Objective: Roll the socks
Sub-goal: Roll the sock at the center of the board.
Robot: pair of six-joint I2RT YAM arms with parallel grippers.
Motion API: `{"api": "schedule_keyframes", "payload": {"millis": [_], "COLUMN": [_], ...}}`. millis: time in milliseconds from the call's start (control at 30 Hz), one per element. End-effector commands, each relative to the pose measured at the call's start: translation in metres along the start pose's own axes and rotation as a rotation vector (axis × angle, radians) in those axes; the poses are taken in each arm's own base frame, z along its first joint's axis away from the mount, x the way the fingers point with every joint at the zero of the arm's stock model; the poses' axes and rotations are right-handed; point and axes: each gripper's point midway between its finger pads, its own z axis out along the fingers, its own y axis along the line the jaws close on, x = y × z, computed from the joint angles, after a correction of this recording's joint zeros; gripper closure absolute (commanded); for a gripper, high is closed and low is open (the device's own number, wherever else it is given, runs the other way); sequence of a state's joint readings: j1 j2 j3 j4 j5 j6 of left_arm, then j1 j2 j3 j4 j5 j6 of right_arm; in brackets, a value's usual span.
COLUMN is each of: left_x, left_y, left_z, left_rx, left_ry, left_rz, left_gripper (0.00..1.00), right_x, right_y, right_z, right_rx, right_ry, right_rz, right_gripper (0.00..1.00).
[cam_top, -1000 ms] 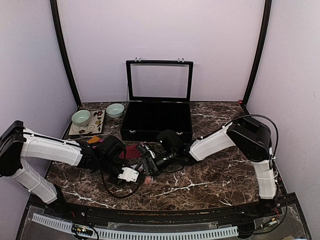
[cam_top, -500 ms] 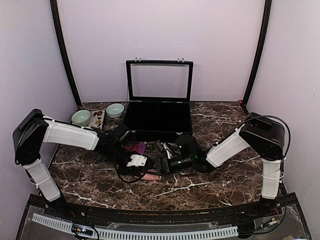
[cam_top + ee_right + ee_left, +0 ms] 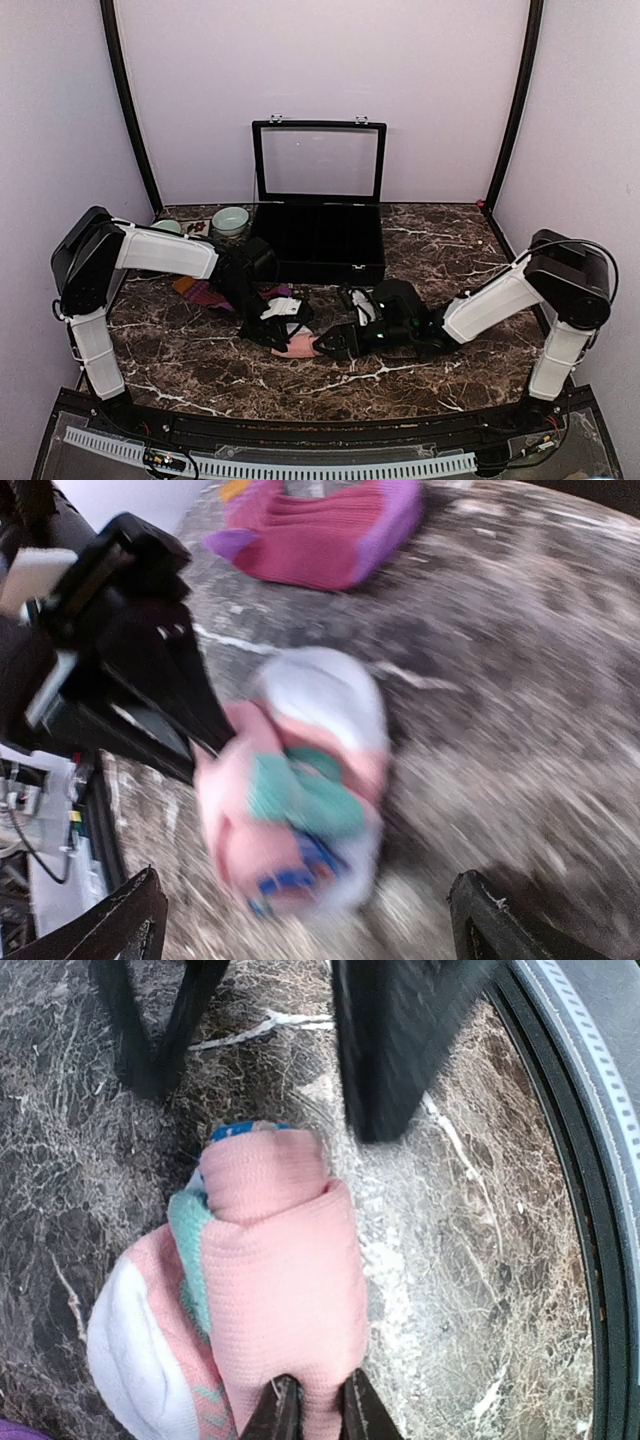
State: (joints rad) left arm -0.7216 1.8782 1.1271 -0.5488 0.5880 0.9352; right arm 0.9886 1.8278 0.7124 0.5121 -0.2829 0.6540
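Pinching salmon-pink sock (image 3: 280, 1290) — left gripper (image 3: 310, 1412) narrowed onto its folded edge, holding it. Sock bunched on marble table (image 3: 450, 240), near centre. Right gripper (image 3: 305, 905) spread wide, just right of salmon-pink sock, holding nothing. Maroon sock (image 3: 320, 530) lies farther back, left — apart from salmon-pink sock.

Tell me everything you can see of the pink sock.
The pink sock is soft knit fabric, salmon with mint and white patches and a bit of blue at one end. It lies on the marble table, folded over itself into a loose roll. The left gripper pinches its pink outer fold between its fingers.
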Motion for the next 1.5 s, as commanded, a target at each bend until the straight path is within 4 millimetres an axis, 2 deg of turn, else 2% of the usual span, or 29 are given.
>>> {"api": "schedule_keyframes", "payload": {"millis": [0,100,167,200,233,300,367,500,600,667,733,800,933,1000,1067,1100,1167,1267,1300,1467], "left_x": [0.095,0.101,0.103,0.103,0.103,0.103,0.104,0.108,0.111,0.112,0.110,0.109,0.109,0.111,0.112,0.113,0.116,0.118,0.119,0.124], "left_y": [-0.035,-0.032,-0.029,-0.027,-0.026,-0.024,-0.022,-0.019,-0.018,-0.016,-0.013,-0.011,-0.009,-0.011,-0.014,-0.016,-0.020,-0.019,-0.019,-0.018], "left_z": [0.030,0.033,0.034,0.034,0.033,0.033,0.033,0.034,0.034,0.034,0.033,0.032,0.032,0.033,0.033,0.034,0.034,0.036,0.037,0.036], "left_rx": [0.143,0.128,0.119,0.113,0.110,0.103,0.098,0.094,0.098,0.098,0.091,0.092,0.097,0.107,0.126,0.136,0.165,0.199,0.212,0.229], "left_ry": [0.343,0.367,0.375,0.379,0.381,0.389,0.393,0.415,0.433,0.439,0.435,0.434,0.434,0.435,0.435,0.434,0.436,0.437,0.439,0.456], "left_rz": [-0.208,-0.216,-0.219,-0.222,-0.223,-0.227,-0.236,-0.252,-0.263,-0.261,-0.262,-0.266,-0.272,-0.275,-0.274,-0.275,-0.276,-0.289,-0.298,-0.295], "left_gripper": [0.83,0.83,0.83,0.83,0.83,0.83,0.83,0.84,0.84,0.84,0.84,0.84,0.84,0.84,0.84,0.84,0.84,0.84,0.84,0.84], "right_x": [0.072,0.028,-0.003,-0.012,-0.027,-0.046,-0.048,-0.037,-0.024,-0.021,-0.020,-0.019,-0.023,-0.020,-0.007,-0.004,0.015,0.031,0.034,0.028], "right_y": [-0.095,-0.078,-0.092,-0.096,-0.091,-0.072,-0.060,-0.044,-0.004,0.015,0.026,0.030,0.046,0.060,0.073,0.088,0.100,0.107,0.104,0.103], "right_z": [-0.059,-0.095,-0.130,-0.144,-0.154,-0.160,-0.155,-0.136,-0.123,-0.115,-0.098,-0.082,-0.064,-0.057,-0.043,-0.037,-0.021,-0.005,0.000,0.011], "right_rx": [0.496,0.523,0.661,0.728,0.748,0.685,0.600,0.449,0.259,0.236,0.238,0.269,0.240,0.198,0.167,0.140,0.113,0.122,0.136,0.162], "right_ry": [0.104,-0.159,-0.359,-0.388,-0.433,-0.494,-0.497,-0.467,-0.476,-0.459,-0.384,-0.303,-0.267,-0.260,-0.205,-0.190,-0.126,-0.054,-0.033,-0.032], "right_rz": [0.027,-0.015,0.036,0.027,0.021,0.011,0.004,-0.078,-0.346,-0.485,-0.584,-0.653,-0.714,-0.755,-0.856,-0.913,-1.031,-1.174,-1.205,-1.302], "right_gripper": [0.01,0.01,0.01,0.01,0.01,0.01,0.01,0.01,0.01,0.01,0.01,0.01,0.12,0.14,0.15,0.15,0.15,0.16,0.16,0.17]}}
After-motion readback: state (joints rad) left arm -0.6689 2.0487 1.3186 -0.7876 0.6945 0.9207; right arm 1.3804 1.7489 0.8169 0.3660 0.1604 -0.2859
